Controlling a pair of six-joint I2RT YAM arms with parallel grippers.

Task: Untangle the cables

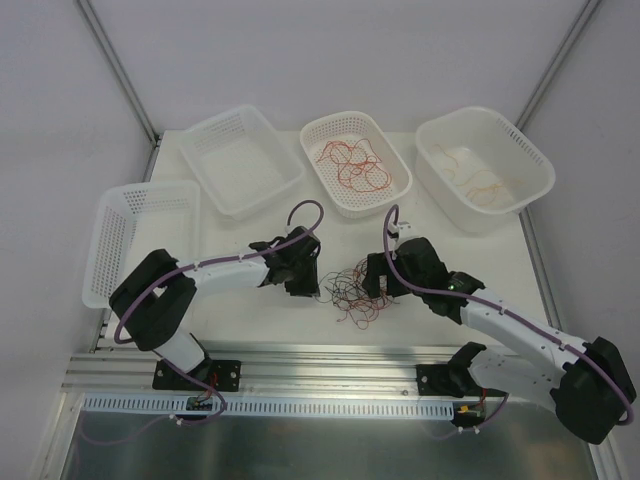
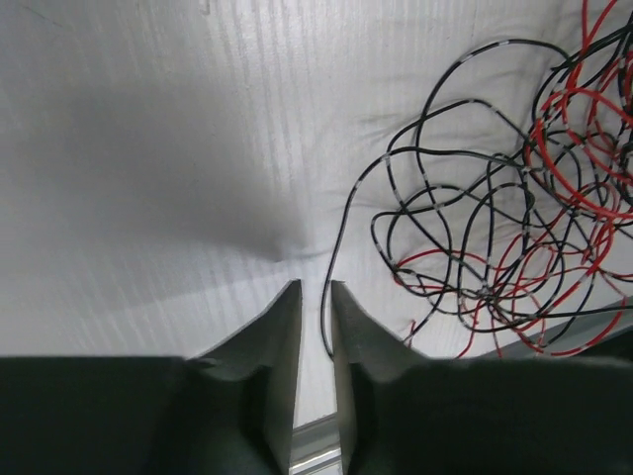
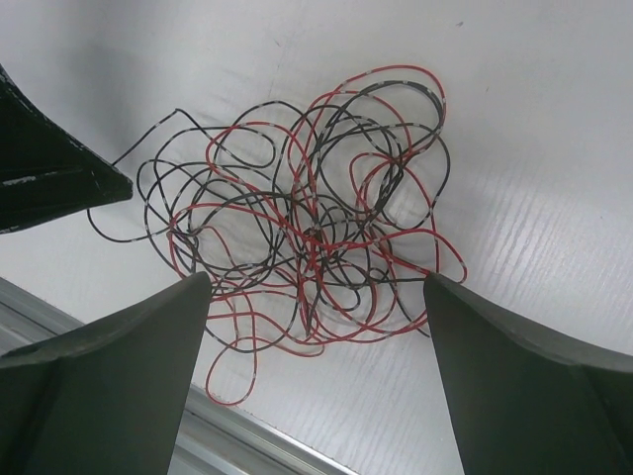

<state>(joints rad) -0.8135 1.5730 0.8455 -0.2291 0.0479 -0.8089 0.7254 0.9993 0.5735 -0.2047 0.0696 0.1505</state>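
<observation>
Cables (image 1: 352, 292), red and black, in one tangle on the table (image 1: 235, 312), lower centre of the overhead view, between both grippers. Left gripper (image 2: 316, 287): fingers narrow, one black strand dipping into the gap. Right gripper (image 3: 316, 281): fingers wide, framing the tangle.

The tangle of cables (image 1: 350, 290) lies on the counter (image 1: 455, 245) near its front edge, hemmed in by a gripper on each side. The left gripper (image 1: 310, 290) blocks the left flank, its jaws a narrow slit apart with one black strand running into the slit. The right gripper (image 1: 378, 283) blocks the right flank, its wide-spread jaws straddling the heap. Behind the tangle, bare counter runs free up to the row of baskets (image 1: 355, 160). A tilted basket (image 1: 140, 230) walls off the far left.
</observation>
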